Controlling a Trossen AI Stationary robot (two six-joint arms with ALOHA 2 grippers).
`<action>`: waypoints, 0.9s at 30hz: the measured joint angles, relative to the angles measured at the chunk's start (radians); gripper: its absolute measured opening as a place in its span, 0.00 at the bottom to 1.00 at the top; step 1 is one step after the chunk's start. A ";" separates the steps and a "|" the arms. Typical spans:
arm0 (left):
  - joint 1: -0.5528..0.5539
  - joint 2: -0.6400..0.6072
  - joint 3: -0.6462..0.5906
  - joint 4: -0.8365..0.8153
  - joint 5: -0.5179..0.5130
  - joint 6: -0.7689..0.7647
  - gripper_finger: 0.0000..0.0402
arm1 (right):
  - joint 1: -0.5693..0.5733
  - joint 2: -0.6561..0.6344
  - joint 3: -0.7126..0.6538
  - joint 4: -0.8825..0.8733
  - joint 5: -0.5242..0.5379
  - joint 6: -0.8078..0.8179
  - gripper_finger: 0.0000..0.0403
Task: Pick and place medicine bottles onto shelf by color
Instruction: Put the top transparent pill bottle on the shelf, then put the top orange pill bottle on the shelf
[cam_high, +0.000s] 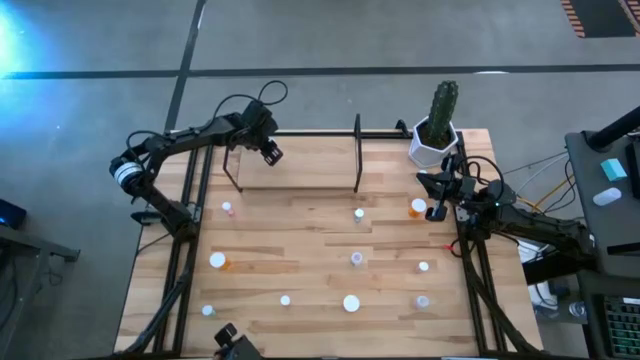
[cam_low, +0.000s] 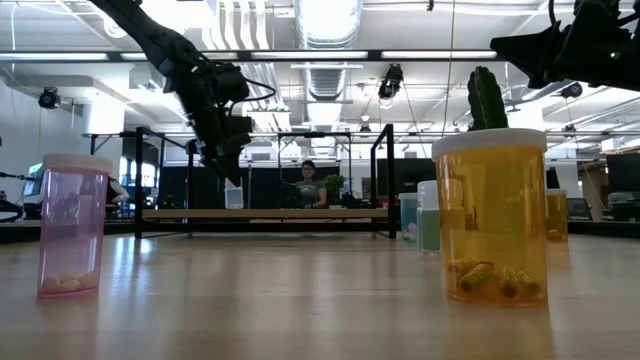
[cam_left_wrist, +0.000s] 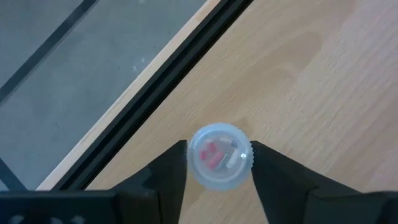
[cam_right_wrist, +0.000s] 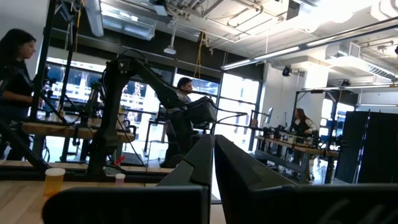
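Observation:
A clear medicine bottle (cam_left_wrist: 219, 149) with red and white pills inside sits below the fingers of my left gripper (cam_high: 272, 152), over the left end of the shelf (cam_high: 295, 165). In the low view the bottle (cam_low: 234, 197) stands on the shelf board (cam_low: 300, 213) just below the fingers. My right gripper (cam_high: 437, 190) is raised at the table's right edge, shut with nothing in it, and its fingers meet in the right wrist view (cam_right_wrist: 213, 155). Several other bottles stand on the tabletop, among them an orange one (cam_high: 418, 207) and a pink one (cam_low: 72, 225). My left gripper is open above the clear bottle, with neither fingertip (cam_left_wrist: 181, 165) touching its round top (cam_left_wrist: 239, 163). The fingers slant down from the table's left toward it. The bottle looks upright, with its base on the shelf board.
A white pot with a green cactus (cam_high: 440, 125) stands at the far right corner. The shelf's black wire uprights (cam_high: 357, 150) and rail (cam_left_wrist: 161, 93) frame the board. People stand in the room beyond the table. Bottles dot the near half of the tabletop (cam_high: 300, 250).

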 joint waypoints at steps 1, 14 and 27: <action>0.000 0.000 0.000 0.000 0.000 0.000 0.44 | 0.000 0.000 0.000 0.000 0.000 0.000 0.02; -0.011 -0.046 0.068 -0.013 0.000 0.011 0.55 | 0.000 0.000 0.000 0.000 0.000 -0.001 0.02; -0.352 -0.501 -0.131 0.159 0.435 0.163 0.34 | 0.002 0.000 0.000 0.000 -0.104 0.003 0.02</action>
